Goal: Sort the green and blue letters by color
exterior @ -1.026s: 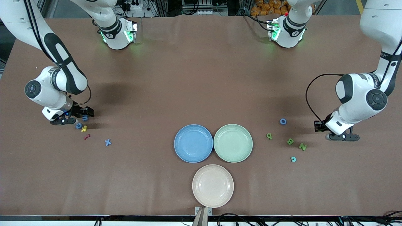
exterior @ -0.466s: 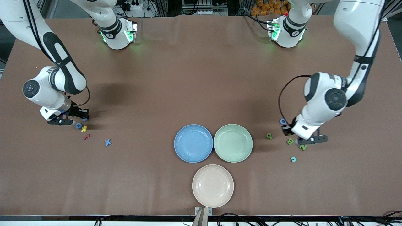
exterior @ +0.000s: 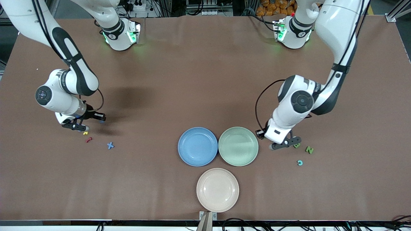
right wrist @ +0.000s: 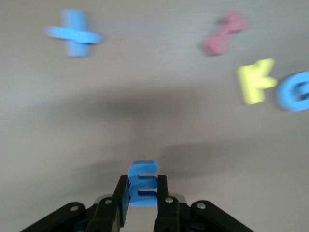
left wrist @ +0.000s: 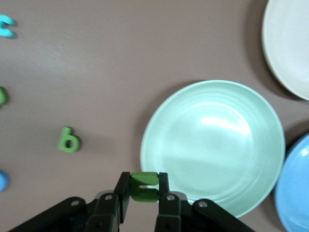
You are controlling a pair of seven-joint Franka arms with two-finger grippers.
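My left gripper (left wrist: 144, 182) is shut on a green letter (left wrist: 145, 189) and hangs over the table just beside the rim of the green plate (left wrist: 212, 145), on the side toward the left arm's end; in the front view that gripper (exterior: 260, 133) shows beside the green plate (exterior: 238, 146). My right gripper (right wrist: 143, 186) is shut on a blue letter E (right wrist: 143, 181) and hangs above bare table toward the right arm's end, seen in the front view as the right gripper (exterior: 100, 119). A blue X (exterior: 110, 145) lies nearer the camera. The blue plate (exterior: 197, 146) holds nothing.
A yellow K (exterior: 85, 132) and a red squiggle (exterior: 89, 140) lie under the right wrist. Green letters (exterior: 309, 149), a green b (left wrist: 69, 140) and a teal c (exterior: 300, 163) lie by the left arm. A cream plate (exterior: 217, 190) sits nearest the camera.
The left arm has swung from its end of the table to the green plate, carrying the green letter. The right gripper has shut on the blue E and moved it slightly toward the middle.
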